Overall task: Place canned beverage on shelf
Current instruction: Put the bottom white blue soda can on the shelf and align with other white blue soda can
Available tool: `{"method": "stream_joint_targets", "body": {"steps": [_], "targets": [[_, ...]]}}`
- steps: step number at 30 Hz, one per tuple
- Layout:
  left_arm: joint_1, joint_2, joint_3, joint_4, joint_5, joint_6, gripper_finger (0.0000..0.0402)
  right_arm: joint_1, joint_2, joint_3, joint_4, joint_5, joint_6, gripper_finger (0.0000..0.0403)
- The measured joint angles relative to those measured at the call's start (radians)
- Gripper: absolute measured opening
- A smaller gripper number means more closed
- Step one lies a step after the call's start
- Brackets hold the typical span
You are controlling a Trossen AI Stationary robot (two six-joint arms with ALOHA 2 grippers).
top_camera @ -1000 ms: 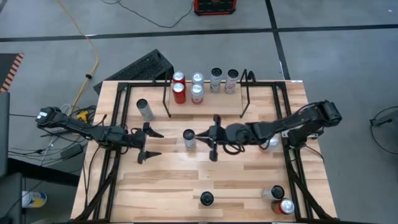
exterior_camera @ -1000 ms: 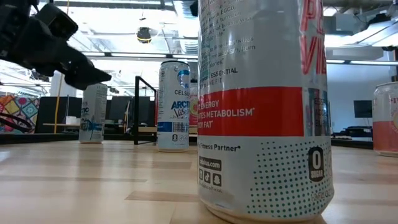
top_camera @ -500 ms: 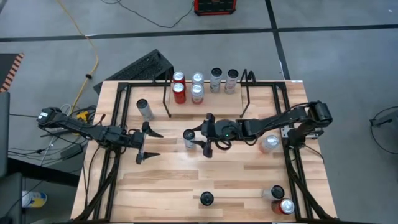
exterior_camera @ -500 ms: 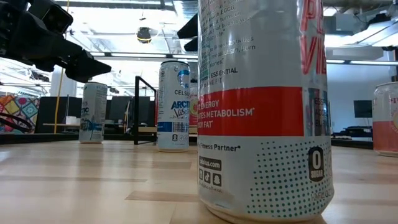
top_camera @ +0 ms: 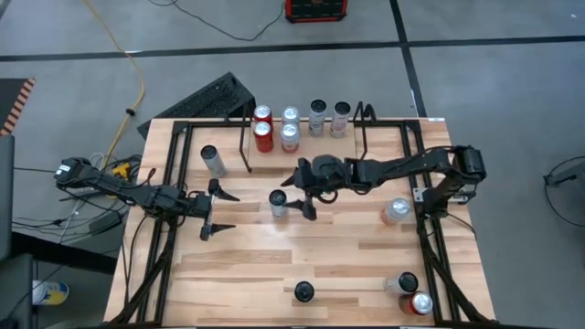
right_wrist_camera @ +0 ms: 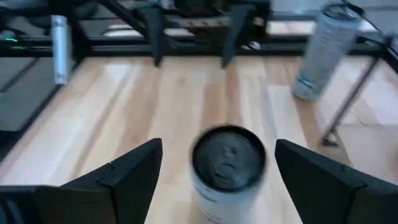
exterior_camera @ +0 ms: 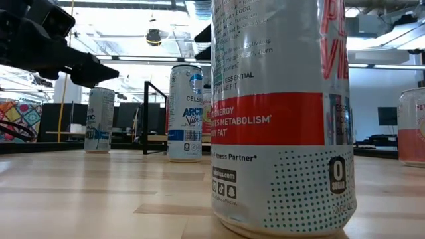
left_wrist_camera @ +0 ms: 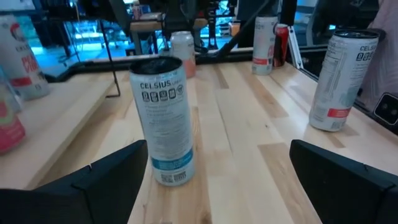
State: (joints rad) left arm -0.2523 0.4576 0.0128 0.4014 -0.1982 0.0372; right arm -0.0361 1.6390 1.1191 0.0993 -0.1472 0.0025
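A silver can with a black top (top_camera: 278, 203) stands upright on the wooden table's middle. It also shows in the right wrist view (right_wrist_camera: 228, 163), the left wrist view (left_wrist_camera: 161, 121) and the low view (exterior_camera: 184, 113). My right gripper (top_camera: 299, 194) hangs open just right of it and above it, slanting down, a finger (right_wrist_camera: 134, 168) on each side of the can's top without touching. My left gripper (top_camera: 219, 212) waits open and level at the table's left, pointing at the same can. The shelf (top_camera: 302, 151), a low black wire rack at the far edge, carries several upright cans (top_camera: 290, 137).
More cans stand about: one far left (top_camera: 212, 160), one at the right (top_camera: 395, 212), two at the near right corner (top_camera: 413, 294) and one near the front edge (top_camera: 303, 292), which fills the low view (exterior_camera: 279, 113). Black tubular rails (top_camera: 425, 238) run along both table sides.
My right gripper has swung toward the table's left and far edge and sunk a little, tipping downward over the middle can. The can has stayed in place. My left gripper has rolled slightly where it is.
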Motion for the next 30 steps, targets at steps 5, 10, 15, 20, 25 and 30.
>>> {"method": "stream_joint_targets", "body": {"steps": [5, 10, 15, 20, 25, 30], "targets": [[0.0, 0.0, 0.0, 0.023, -0.001, 0.046, 0.0379, -0.001, 0.028, 0.001, 0.026, -0.039, -0.036, 0.0339], [0.0, 0.0, -0.001, 0.052, -0.001, 0.077, 0.0379, -0.015, 0.107, 0.008, 0.078, -0.036, -0.063, 0.0338], [0.001, 0.0, -0.001, 0.061, -0.001, 0.09, 0.0379, -0.02, 0.143, 0.048, 0.075, -0.01, -0.068, 0.0338], [0.001, 0.0, -0.001, 0.056, -0.001, 0.098, 0.0379, -0.013, 0.148, 0.071, 0.048, -0.012, -0.068, 0.0338], [0.001, 0.0, -0.002, 0.04, -0.001, 0.089, 0.0379, -0.01, 0.117, 0.1, 0.009, -0.011, -0.111, 0.0338], [0.001, 0.0, -0.002, 0.034, -0.001, 0.076, 0.0379, -0.022, 0.097, 0.135, -0.052, -0.014, -0.147, 0.0338]]}}
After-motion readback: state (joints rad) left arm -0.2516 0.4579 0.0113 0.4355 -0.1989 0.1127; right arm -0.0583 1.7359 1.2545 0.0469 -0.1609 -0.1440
